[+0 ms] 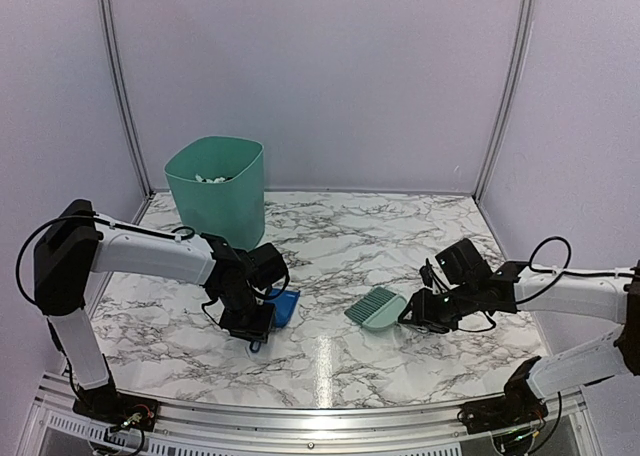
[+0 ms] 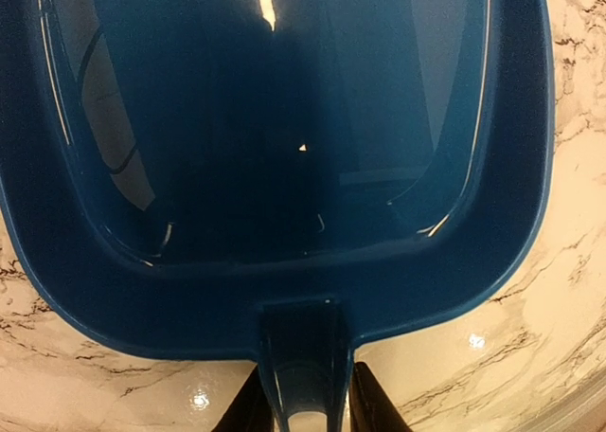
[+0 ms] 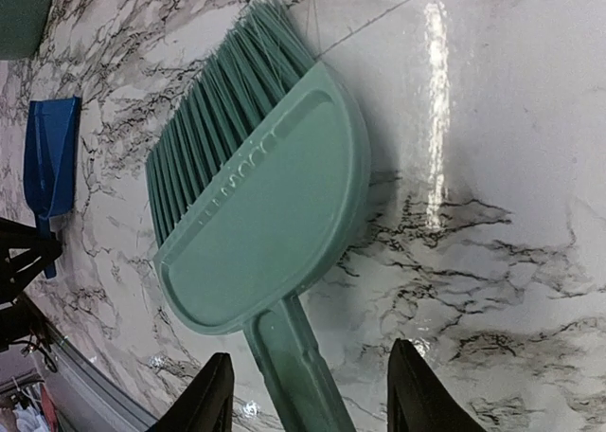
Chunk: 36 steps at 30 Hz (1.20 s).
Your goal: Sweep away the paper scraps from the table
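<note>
Before you, the marble-patterned table [image 1: 400, 238] shines glossy under the lamps, the blue plastic dustpan [image 2: 284, 167] gleams smooth and mirror-like, the mint-green plastic brush [image 3: 275, 224] looks satin, and the metal rail [image 1: 300, 416] shows brushed.

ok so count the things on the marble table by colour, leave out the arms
blue: 1 (blue plastic dustpan)
green: 2 (teal-green plastic waste bin, mint-green bristle hand brush)
total: 3

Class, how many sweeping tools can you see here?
2. The blue dustpan sits left of centre, held by the left pincer; the green brush lies right of centre, before the open right pincer.
</note>
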Each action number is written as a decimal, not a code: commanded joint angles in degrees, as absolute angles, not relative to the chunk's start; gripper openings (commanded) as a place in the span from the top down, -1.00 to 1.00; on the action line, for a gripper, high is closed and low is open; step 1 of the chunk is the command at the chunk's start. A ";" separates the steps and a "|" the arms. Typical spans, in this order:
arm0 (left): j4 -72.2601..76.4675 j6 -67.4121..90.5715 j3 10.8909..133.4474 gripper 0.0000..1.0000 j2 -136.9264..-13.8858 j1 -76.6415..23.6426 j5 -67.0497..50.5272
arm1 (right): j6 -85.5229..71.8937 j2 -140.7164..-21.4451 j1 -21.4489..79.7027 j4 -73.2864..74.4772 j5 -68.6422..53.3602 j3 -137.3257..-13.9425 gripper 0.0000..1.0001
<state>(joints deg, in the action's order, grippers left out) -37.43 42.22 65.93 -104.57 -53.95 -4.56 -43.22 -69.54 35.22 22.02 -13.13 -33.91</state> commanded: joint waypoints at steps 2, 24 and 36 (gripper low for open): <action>-38.61 42.41 65.24 0.44 -105.03 -54.05 -4.94 | -41.81 -69.74 35.14 22.68 -15.49 -32.73 0.06; -40.45 44.70 66.97 -0.65 -91.32 -53.99 -0.36 | -36.50 -63.55 35.16 35.42 -6.29 -49.82 -0.79; -42.14 37.37 70.17 -0.98 -76.04 -53.45 20.41 | -31.06 -60.97 35.15 36.52 7.63 -62.82 -0.97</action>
<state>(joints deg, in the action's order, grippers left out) -39.77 42.00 68.95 -81.78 -53.80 9.17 -33.95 -62.85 35.22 35.66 -1.37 -58.11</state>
